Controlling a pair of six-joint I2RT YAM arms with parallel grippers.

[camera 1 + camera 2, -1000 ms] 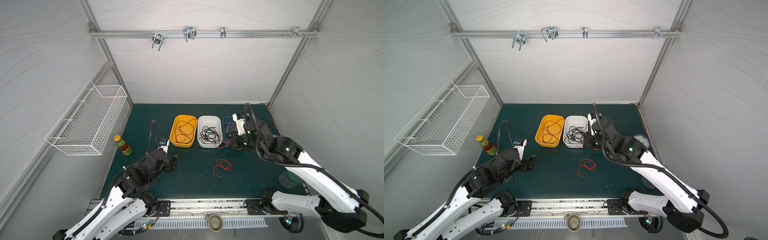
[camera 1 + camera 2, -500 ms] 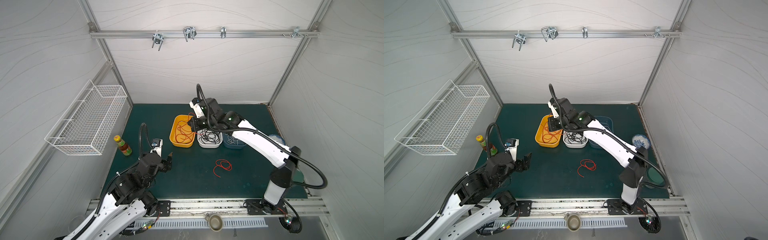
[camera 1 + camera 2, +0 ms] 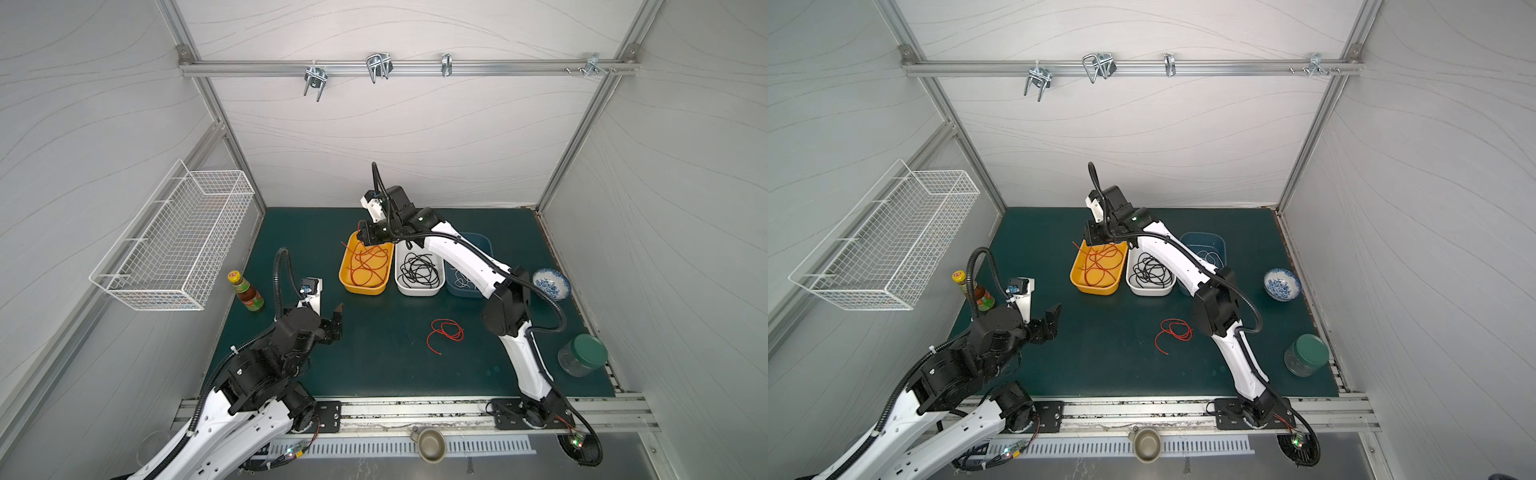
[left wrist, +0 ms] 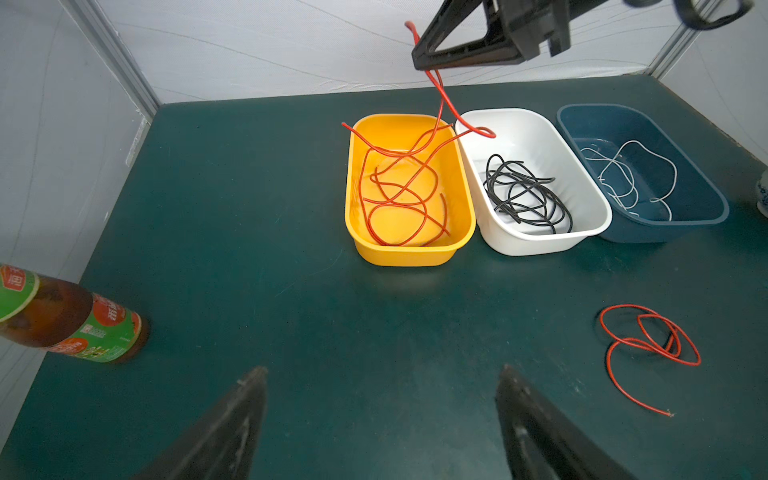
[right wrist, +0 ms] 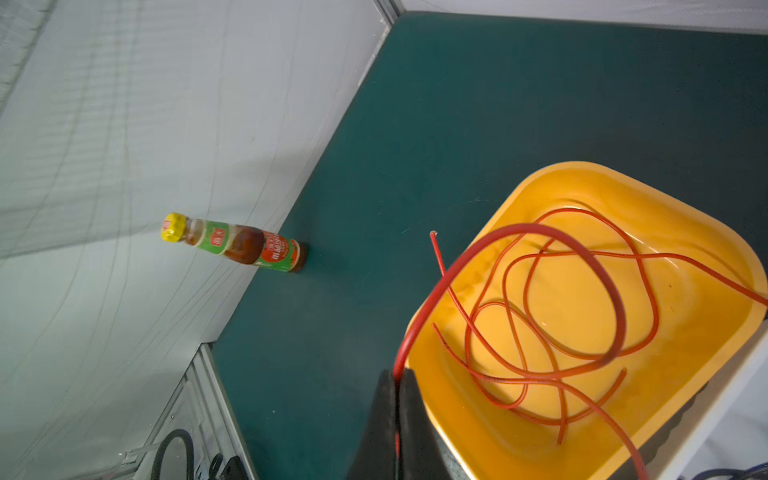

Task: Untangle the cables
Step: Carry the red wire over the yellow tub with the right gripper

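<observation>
Red cable (image 5: 523,227) clenched by right end effector (image 5: 397,376), above yellow bin (image 4: 407,255) edge, left end effector (image 4: 382,370) spread

Red cables (image 4: 415,174) looped in yellow tub (image 4: 407,255), one strand (image 4: 442,99) hanging above, pinched in right gripper (image 4: 417,60); black cables (image 4: 523,195) coiled in white tub (image 4: 540,245); white cables (image 4: 623,174) in blue tub (image 4: 665,232); red loop (image 4: 648,340) loose on desk (image 4: 291,208).

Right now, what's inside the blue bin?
Loose white cable loops on the floor of the blue bin, nothing else visible. In both top views the right arm covers part of it.
</observation>
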